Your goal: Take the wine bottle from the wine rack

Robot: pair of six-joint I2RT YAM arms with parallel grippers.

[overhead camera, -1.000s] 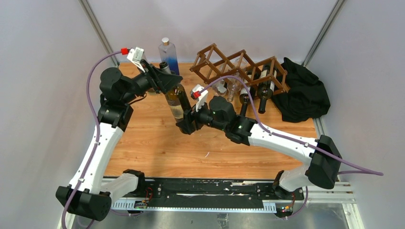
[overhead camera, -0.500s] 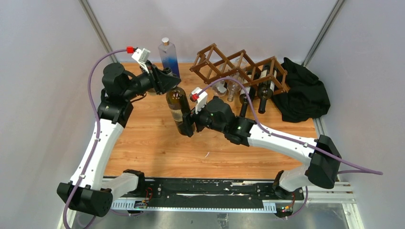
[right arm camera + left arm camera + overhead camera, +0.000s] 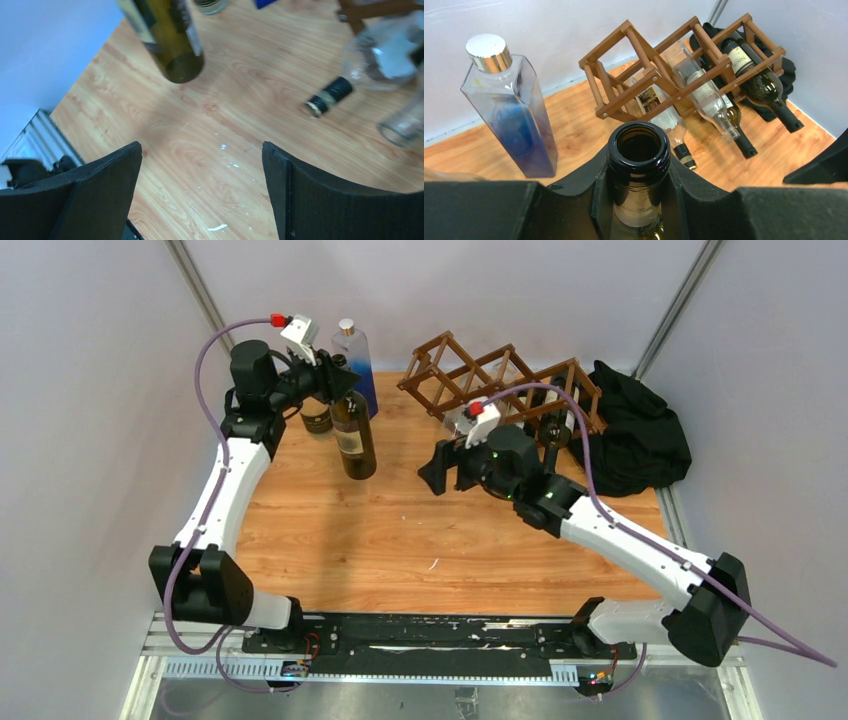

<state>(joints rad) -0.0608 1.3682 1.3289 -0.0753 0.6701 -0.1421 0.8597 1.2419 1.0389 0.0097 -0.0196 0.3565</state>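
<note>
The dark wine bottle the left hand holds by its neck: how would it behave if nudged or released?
Likely tippy: the wine bottle is tall on a narrow base. Smooth glass neck may slip in the left hand, closed just under the lip. Uncorked and see-through olive, so probably empty and fairly light, though breakable.

The bottle [image 3: 354, 440] is at the tabletop's [image 3: 400, 550] far left, my left tool [image 3: 338, 382] around its neck. A flask [image 3: 355, 365] stands just behind it. The rack [image 3: 480, 370] lies far right of them, with bottles [image 3: 704, 95] in it and a cloth [image 3: 640, 435] on its right. My right tool [image 3: 437, 468] hangs between bottle and rack.
</note>
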